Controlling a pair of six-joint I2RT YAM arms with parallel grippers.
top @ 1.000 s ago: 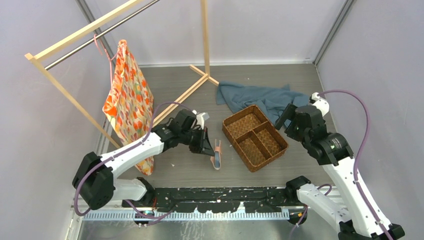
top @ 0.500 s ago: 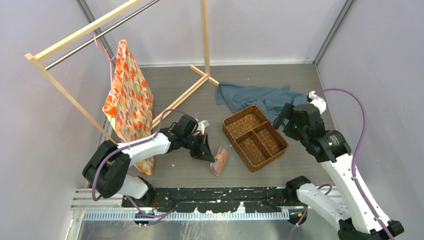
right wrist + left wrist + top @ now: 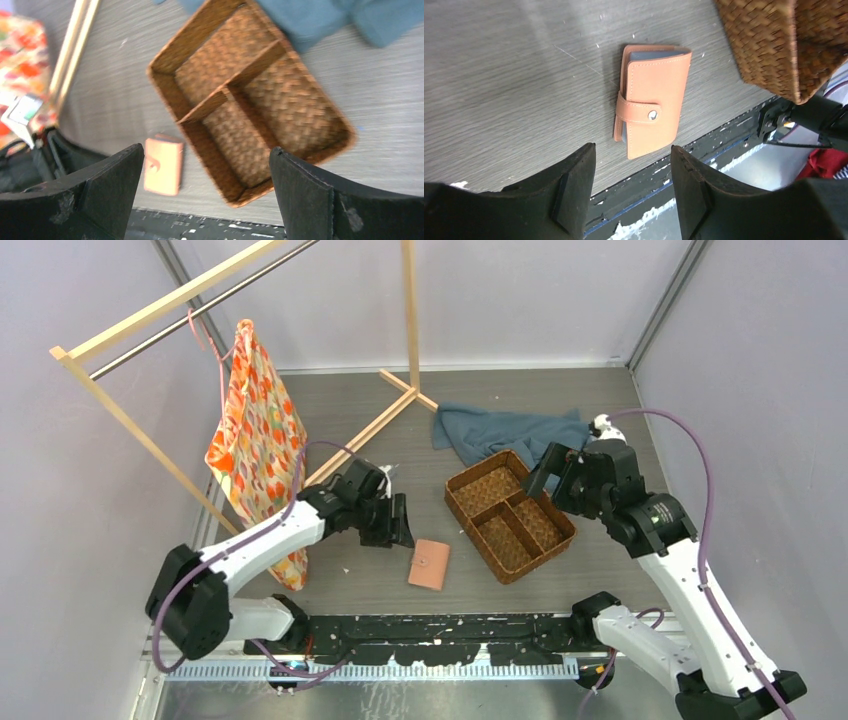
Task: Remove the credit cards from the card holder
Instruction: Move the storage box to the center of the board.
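The card holder point(image 3: 654, 107) is seen snapped shut, flat on the table point(image 3: 514, 75) at eight o'clock of the woven basket point(image 3: 769, 55); both left gripper point(image 3: 629, 192) and right gripper point(image 3: 210, 200) are spread, empty; it is judged light, slim and pliant, best pinched across its long edges.

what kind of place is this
Probably a robot lab test cell: plain pale walls box in a grey wood-grain table, with staged props such as a light wooden clothes rack and a brown woven three-compartment basket.
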